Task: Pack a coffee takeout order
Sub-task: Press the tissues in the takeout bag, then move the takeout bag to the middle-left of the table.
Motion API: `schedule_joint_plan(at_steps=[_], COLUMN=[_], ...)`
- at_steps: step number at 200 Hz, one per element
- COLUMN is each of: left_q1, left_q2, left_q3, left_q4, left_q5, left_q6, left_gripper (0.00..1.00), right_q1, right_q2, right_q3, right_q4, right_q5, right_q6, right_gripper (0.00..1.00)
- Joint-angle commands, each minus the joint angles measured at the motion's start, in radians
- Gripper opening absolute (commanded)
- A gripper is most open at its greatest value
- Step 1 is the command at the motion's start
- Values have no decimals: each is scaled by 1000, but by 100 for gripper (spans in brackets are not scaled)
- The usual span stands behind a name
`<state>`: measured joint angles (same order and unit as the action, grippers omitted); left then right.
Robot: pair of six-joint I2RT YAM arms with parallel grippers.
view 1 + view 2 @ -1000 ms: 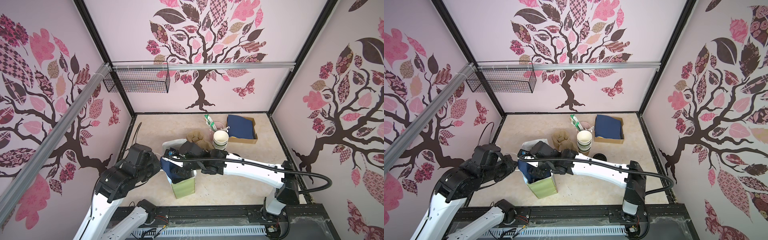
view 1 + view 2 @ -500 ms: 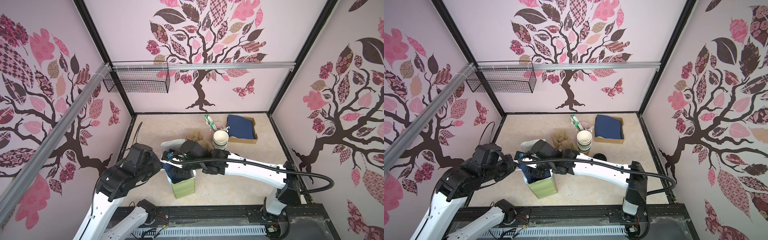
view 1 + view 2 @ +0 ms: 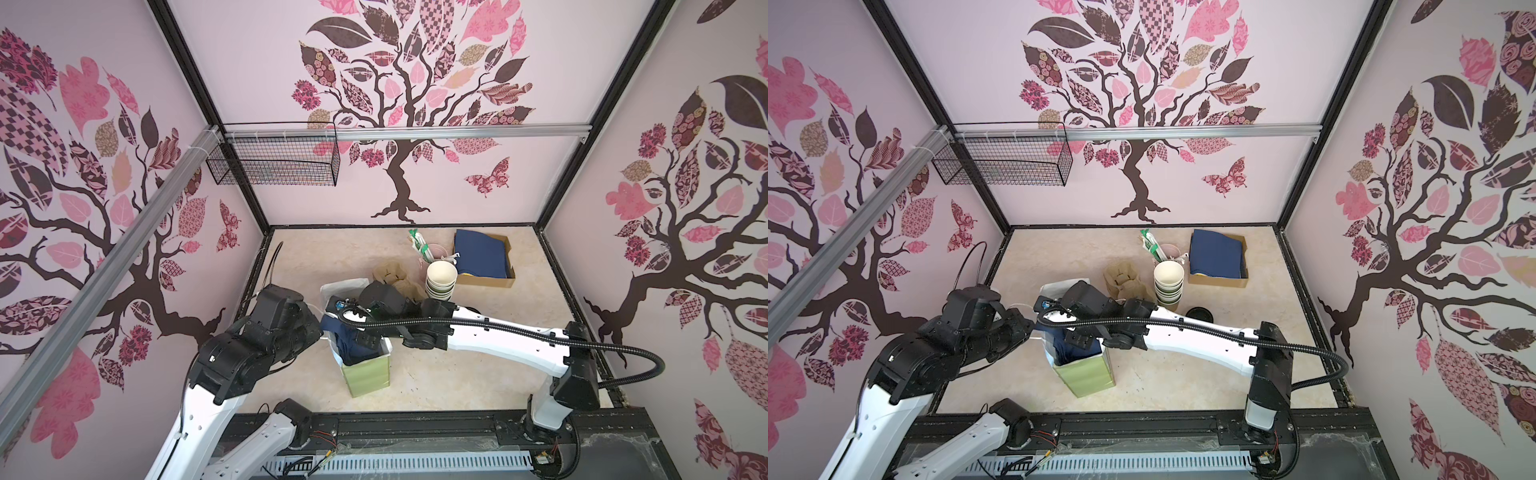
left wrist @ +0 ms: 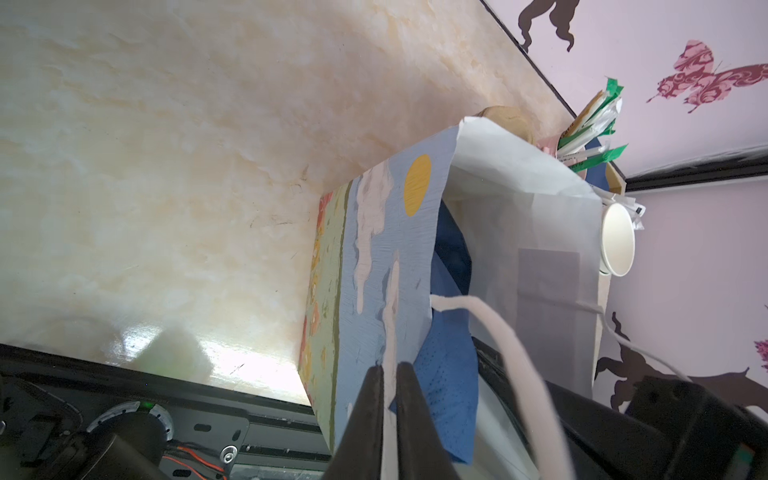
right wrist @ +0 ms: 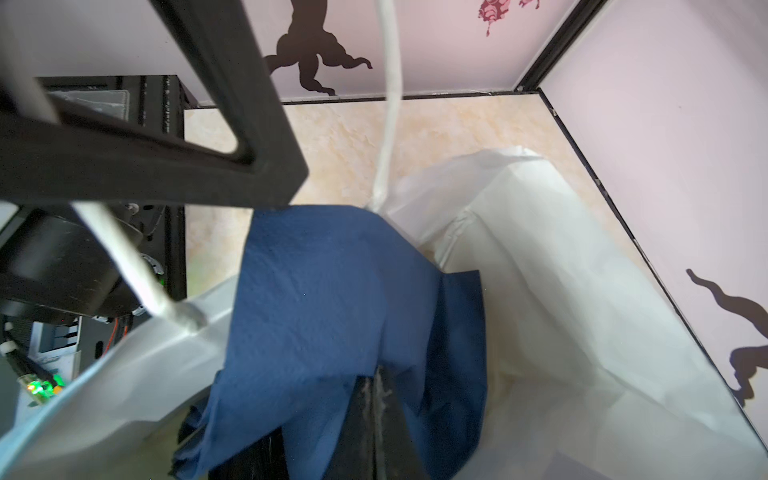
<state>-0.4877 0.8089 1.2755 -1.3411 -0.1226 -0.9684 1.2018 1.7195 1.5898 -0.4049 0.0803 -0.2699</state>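
The pale green paper bag point(image 3: 370, 376) point(image 3: 1090, 374) stands upright near the table's front, its mouth open. My left gripper point(image 4: 388, 368) point(image 3: 323, 330) is shut on the bag's rim, on its blue printed wall point(image 4: 386, 257), beside a white handle point(image 4: 498, 332). A navy napkin point(image 5: 332, 291) point(image 3: 353, 345) point(image 4: 449, 374) lies crumpled in the mouth, part of it hanging over the rim. My right gripper point(image 5: 379, 376) point(image 3: 1084, 338) reaches down into the mouth with its jaws together and the napkin draped round the fingers. The tan carrier point(image 3: 390, 274) point(image 3: 1121, 276) sits behind the bag.
A stack of white-lined cups point(image 3: 441, 282) stands right of the carrier, with a loose black lid point(image 3: 1200, 312) near it. Behind are a pink cup of straws point(image 3: 424, 249) and a cardboard box point(image 3: 490, 281) of navy napkins. A wire basket point(image 3: 274, 162) hangs on the back wall.
My right gripper's jaws have closed inside the bag's mouth, amid the napkin. The left arm has stayed at the bag's rim.
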Motion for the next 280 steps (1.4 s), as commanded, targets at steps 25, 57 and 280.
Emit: schedule_joint_plan(at_steps=[25,57,280], left_q1=[4,3,4], left_q2=[-22,-22,-4], left_q3=[41,38,30], left_q4=[-15,-9,28], left_q5=[-30,-25,-23], left_q6=[2,2,33], left_gripper=[11,9,7], right_q1=[1,1,-44], right_q2=[43,62,-218], right_q3=[-26,-18,-9], right_q4=[-50,-50,-212], right_q5=[128,110,172], right_q6=[8,8,748], right_gripper=[0,0,66])
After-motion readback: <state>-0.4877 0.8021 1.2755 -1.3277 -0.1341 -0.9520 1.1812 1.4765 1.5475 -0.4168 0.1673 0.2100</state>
